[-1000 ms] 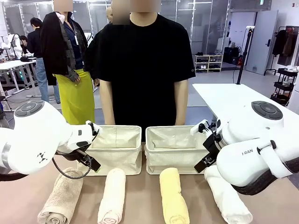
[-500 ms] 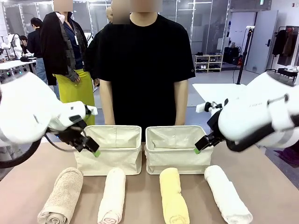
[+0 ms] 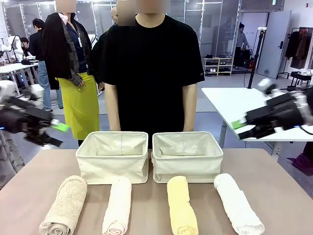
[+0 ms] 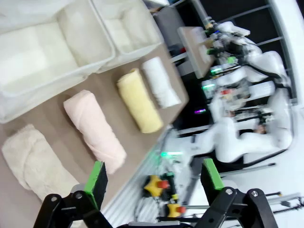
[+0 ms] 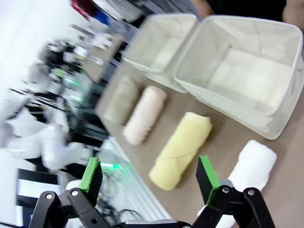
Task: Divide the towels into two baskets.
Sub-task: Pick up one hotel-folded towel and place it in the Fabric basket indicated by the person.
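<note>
The left gripper (image 3: pixel 61 135), at the left edge of the frame, has its jaws spread wide and holds nothing. The right gripper (image 3: pixel 239 130), at the right edge, is also wide open and empty. Both are blurred with motion.

A second ago they hung low in front of the baskets, close over the outer towels. Since then each arm has swung up and out to its own side, leaving the view of the table (image 3: pixel 279 196) unblocked.

Four rolled towels lie in a row along the bottom of the frame, apart from one another. From lower left to lower right they are the tan towel (image 3: pixel 63 205), the cream towel (image 3: pixel 117 205), the yellow towel (image 3: pixel 182 205) and the white towel (image 3: pixel 238 203). None has shifted.

Just behind them, at centre, the left basket (image 3: pixel 112 155) and the right basket (image 3: pixel 188 155) stand side by side, both empty. A person (image 3: pixel 149 73) in a black shirt stands behind the baskets, arms down.

I judge the sorting has not begun, and all four towels are still to be placed.
</note>
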`<action>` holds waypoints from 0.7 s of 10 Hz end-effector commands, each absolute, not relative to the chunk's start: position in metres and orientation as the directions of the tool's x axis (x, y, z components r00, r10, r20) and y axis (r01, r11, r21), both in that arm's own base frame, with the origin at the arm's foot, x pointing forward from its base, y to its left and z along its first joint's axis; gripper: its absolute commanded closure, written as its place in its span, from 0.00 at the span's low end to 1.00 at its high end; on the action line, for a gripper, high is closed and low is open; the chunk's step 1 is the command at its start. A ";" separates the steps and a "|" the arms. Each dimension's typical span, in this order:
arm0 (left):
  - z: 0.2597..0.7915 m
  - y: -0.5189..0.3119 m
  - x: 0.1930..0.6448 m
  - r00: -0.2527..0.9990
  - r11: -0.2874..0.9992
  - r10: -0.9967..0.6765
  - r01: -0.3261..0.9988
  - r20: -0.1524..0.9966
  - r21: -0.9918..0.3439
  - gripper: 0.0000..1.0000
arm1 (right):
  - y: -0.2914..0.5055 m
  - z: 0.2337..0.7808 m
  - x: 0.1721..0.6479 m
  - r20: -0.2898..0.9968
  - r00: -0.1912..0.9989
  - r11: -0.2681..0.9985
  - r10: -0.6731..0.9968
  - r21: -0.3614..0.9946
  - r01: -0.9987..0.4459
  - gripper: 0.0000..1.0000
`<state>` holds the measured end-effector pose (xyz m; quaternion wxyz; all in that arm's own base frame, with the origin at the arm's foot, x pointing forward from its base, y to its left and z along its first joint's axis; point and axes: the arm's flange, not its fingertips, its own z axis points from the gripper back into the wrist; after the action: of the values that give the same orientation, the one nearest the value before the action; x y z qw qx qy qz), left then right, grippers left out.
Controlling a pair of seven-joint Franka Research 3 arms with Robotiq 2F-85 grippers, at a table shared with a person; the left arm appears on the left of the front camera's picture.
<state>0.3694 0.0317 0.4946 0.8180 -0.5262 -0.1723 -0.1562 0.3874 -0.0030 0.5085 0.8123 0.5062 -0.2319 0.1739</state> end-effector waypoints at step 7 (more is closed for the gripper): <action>0.458 0.289 0.299 0.899 0.256 0.293 0.254 0.325 -0.933 0.00 | -0.274 0.467 0.313 0.291 0.839 0.339 -0.460 0.931 -0.137 0.00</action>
<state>0.2948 0.2782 0.4544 0.7688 -0.6043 -0.2091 0.0056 0.3132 -0.2734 0.4588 0.7783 0.5661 -0.2576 -0.0863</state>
